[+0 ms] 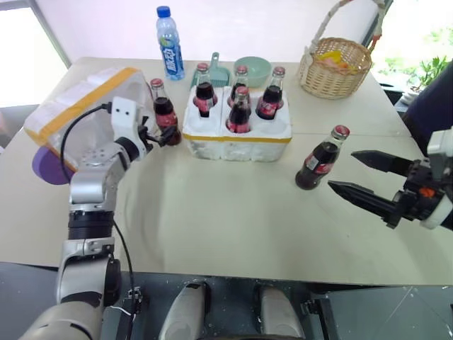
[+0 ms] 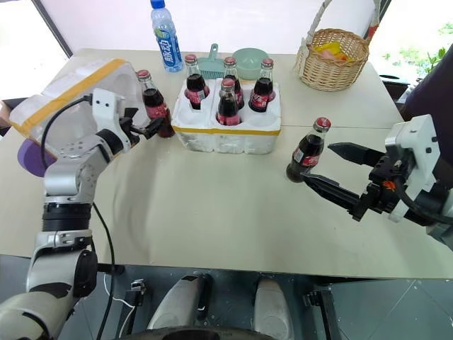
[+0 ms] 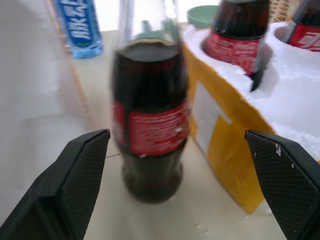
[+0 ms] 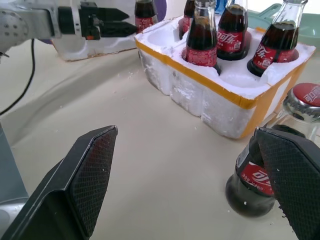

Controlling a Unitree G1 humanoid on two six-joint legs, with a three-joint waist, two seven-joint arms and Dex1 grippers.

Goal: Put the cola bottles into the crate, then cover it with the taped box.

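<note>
The crate (image 1: 237, 136), a low white foam tray with a yellow band, stands mid-table with several cola bottles (image 1: 239, 111) upright in its holes. One more cola bottle (image 3: 151, 117) stands on the table just left of the crate. My left gripper (image 1: 167, 134) is open and level just short of it, and neither finger touches the glass. Another cola bottle (image 1: 323, 157) stands to the right of the crate. My right gripper (image 1: 342, 170) is open beside it and holds nothing. The taped box (image 1: 81, 106) lies tilted at the far left, behind my left arm.
A blue-capped water bottle (image 1: 168, 42), a green scoop (image 1: 219, 71) and a green bowl (image 1: 253, 69) stand behind the crate. A wicker basket (image 1: 335, 62) sits at the back right. Something purple (image 1: 44, 167) lies under the taped box. The near part of the table (image 1: 212, 212) is bare.
</note>
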